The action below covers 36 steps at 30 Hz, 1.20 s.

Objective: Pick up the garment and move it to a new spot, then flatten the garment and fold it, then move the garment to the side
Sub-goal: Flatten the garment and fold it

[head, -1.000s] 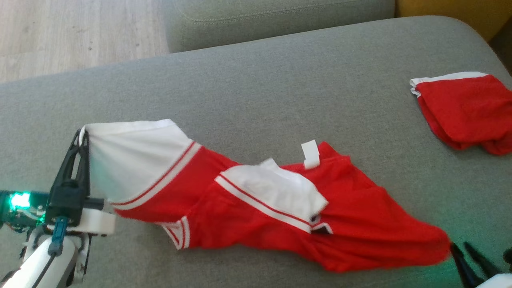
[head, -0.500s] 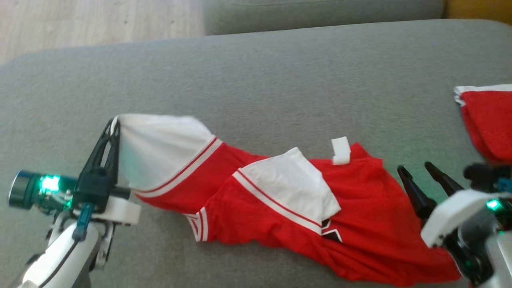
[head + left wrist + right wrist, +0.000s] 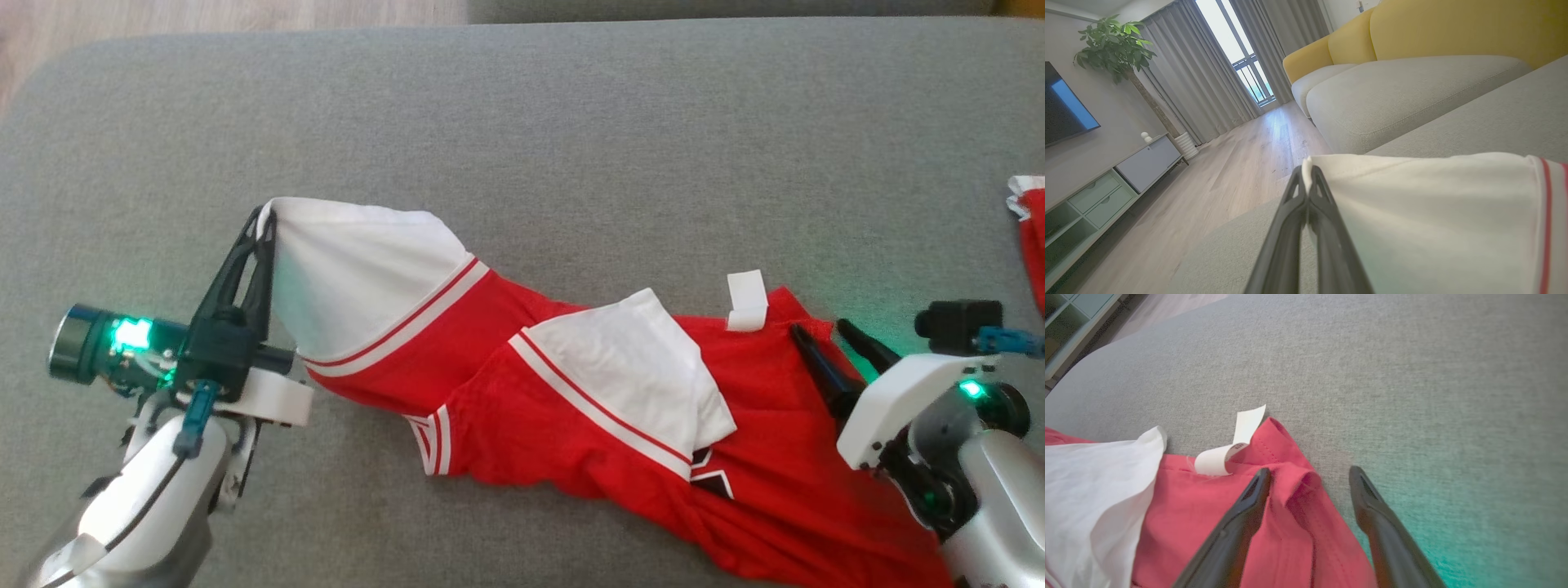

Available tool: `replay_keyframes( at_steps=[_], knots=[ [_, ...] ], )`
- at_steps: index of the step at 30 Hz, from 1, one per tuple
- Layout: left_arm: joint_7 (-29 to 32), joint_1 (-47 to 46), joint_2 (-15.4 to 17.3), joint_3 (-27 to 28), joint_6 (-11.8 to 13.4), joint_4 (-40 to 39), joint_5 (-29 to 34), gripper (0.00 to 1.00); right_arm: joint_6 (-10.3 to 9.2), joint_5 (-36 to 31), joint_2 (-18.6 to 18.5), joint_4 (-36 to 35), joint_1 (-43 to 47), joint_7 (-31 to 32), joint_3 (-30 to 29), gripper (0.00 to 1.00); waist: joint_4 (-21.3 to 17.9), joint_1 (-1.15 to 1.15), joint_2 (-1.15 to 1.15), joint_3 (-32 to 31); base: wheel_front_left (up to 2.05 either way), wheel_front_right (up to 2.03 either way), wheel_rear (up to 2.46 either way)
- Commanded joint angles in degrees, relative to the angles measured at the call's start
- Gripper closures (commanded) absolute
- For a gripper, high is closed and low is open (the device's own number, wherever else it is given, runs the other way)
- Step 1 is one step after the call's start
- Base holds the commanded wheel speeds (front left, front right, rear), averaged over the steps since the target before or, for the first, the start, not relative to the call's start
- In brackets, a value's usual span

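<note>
Your left tool (image 3: 263, 216), lower left, was clamped shut on a white corner of the garment (image 3: 604, 384). Your right tool (image 3: 818, 327), lower right, stood wide open, holding nothing, straddling the red edge near the label (image 3: 747, 300). The garment lay across mid-frame on the sofa (image 3: 571, 122).

Red garment (image 3: 522, 425) with white panels edged in red-and-white stripes, which lay crumpled and unfolded across the grey sofa cushion (image 3: 571, 122). Its white left end was lifted off the cushion, pinched between the closed fingers of the left pincer (image 3: 265, 216). A white label (image 3: 747, 300) stood up at its far right corner.
</note>
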Motion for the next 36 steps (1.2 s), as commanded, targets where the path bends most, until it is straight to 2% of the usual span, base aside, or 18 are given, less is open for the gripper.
replay_keyframes(
  at_steps=[1, 2, 3, 11, 20, 26, 29, 36],
  knots=[
    [-0.69, -3.25, 1.67, 2.11, 0.07, -1.06, 0.65, 1.0, -0.05, 0.27, -1.55, -1.27, -1.59, -0.88, 1.12, 0.34, 0.21, -0.01, 0.0, 0.17, 0.0, 0.0, 0.0],
    [-0.8, -3.46, 1.49, 1.97, -0.07, -0.73, 0.71, 1.0, -0.05, 0.4, -1.83, -0.79, -1.92, -1.45, 1.77, 0.62, 0.32, -0.01, 0.0, 0.23, 0.0, 0.0, 0.0],
    [-0.92, -3.64, 1.32, 1.86, -0.18, -0.42, 0.76, 1.0, -0.05, 0.78, -1.98, -0.39, -2.19, -2.02, 2.31, 1.0, 0.4, -0.01, 0.0, 0.25, 0.0, 0.0, 0.0],
    [-1.6, -5.79, 1.98, 1.68, -1.19, 0.91, 1.74, 1.0, -0.05, 0.84, -6.4, -2.02, -4.52, -8.7, 4.44, 1.0, -0.42, -0.01, 0.0, -1.22, 0.0, 0.0, 0.0],
    [-2.09, -13.61, 5.0, 3.18, -2.96, -3.05, 5.15, 1.0, -0.05, -1.22, -12.67, -9.98, -7.01, -14.08, -0.64, 1.0, -3.51, -0.01, 0.0, -6.15, 0.0, 0.0, 0.0],
    [-1.84, -20.77, 7.53, 3.86, -5.98, -6.01, 6.82, 1.0, -0.05, -0.79, -15.86, -15.82, -9.44, -12.28, -5.62, 1.0, -5.78, -0.01, 0.0, -10.23, 0.0, 0.0, 0.0],
    [0.43, -26.08, 9.05, 3.72, -8.23, -7.31, 8.07, 1.0, -0.05, -1.2, -18.27, -18.52, -12.79, -9.94, -8.01, 1.0, -6.63, -0.01, 0.0, -11.16, 0.0, 0.0, 0.0],
    [2.93, -37.41, 7.66, 1.84, -12.17, -5.9, 11.21, 1.0, -0.05, -1.95, -20.42, -20.1, -19.98, -6.42, -8.0, 1.0, -6.29, -0.01, 0.0, -10.03, 0.0, 0.0, 0.0]
  ],
)
